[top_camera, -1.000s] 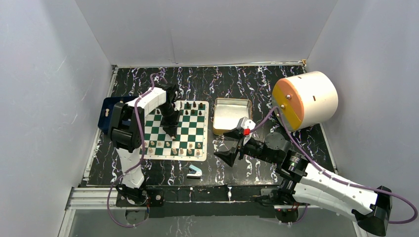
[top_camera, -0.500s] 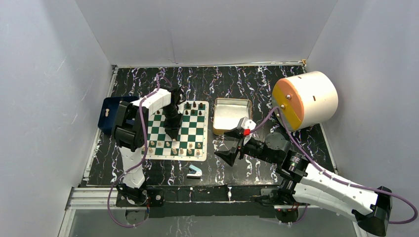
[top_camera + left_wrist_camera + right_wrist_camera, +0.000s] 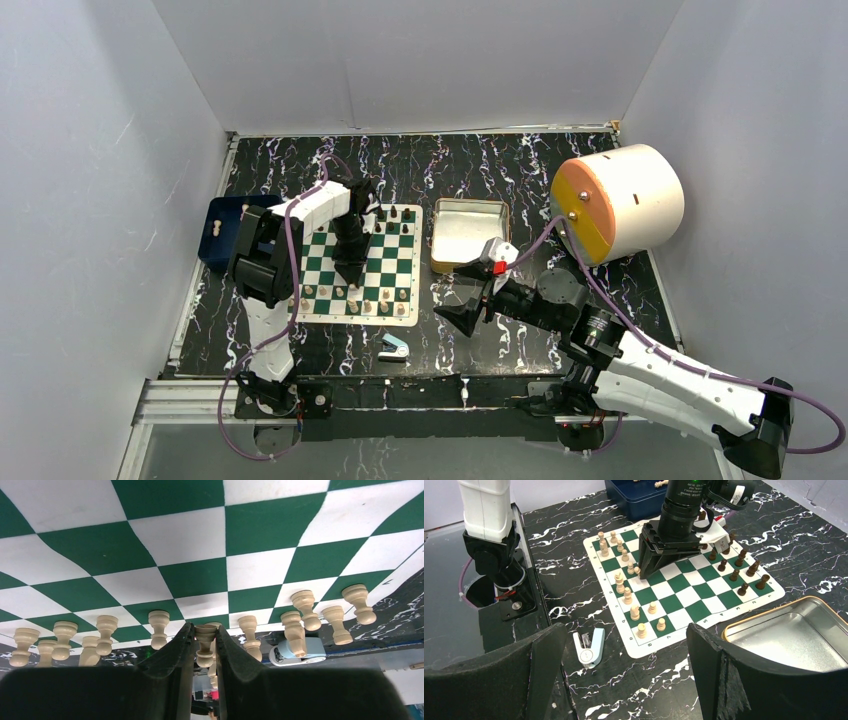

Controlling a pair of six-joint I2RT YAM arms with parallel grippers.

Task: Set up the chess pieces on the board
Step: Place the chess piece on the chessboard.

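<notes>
**Left gripper pinches a pale piece over the board**

A pale piece (image 3: 205,642) sits clamped between the fingers of the left gripper (image 3: 204,630), jaws closed tight on its stem. It is low over the board (image 3: 385,262), near the middle, just short of the near rows. Whether its base touches a square cannot be told.

Other pale pieces (image 3: 627,596) stand in the two near rows. Dark pieces (image 3: 764,581) line the far rows.

The right gripper (image 3: 470,295) hangs over the table to the right of the board, jaws wide apart and holding nothing. A tin (image 3: 468,235) lies just beyond it. A stapler (image 3: 394,347) lies just off the board's near edge. A blue tray (image 3: 215,235) sits at the board's left with a few pale pieces in it.
</notes>
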